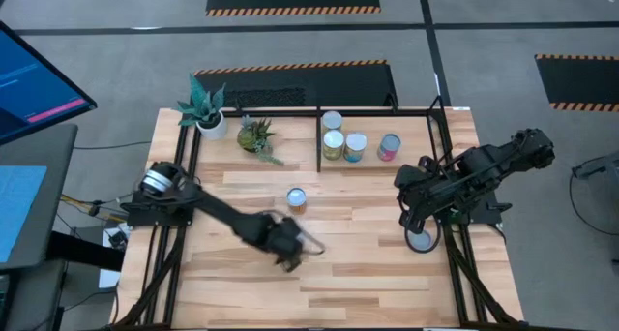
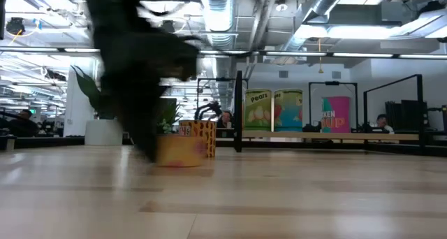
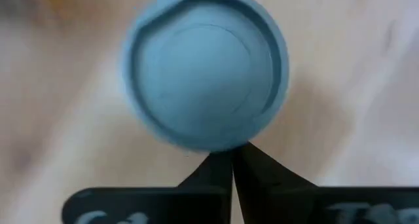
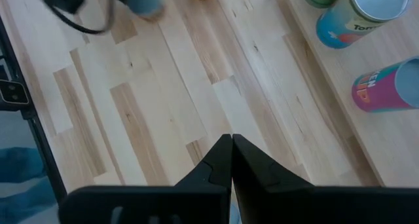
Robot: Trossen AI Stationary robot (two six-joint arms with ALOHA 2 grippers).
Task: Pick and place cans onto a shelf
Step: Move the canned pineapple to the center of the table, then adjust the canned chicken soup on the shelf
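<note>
Mid-counter (image 1: 368,263), loose can (image 1: 297,199) stood upright just beyond left end effector (image 1: 290,254), fingers pinched shut, empty. Right end effector (image 1: 418,236) shut, idle beside shelf (image 1: 319,142).

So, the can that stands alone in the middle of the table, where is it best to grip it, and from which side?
Grip the lone can across its round side wall, coming straight down from above. It stands upright with bare wood all around, so fingers fit on both sides. The left gripper, shut, is closest; it must open first.
</note>
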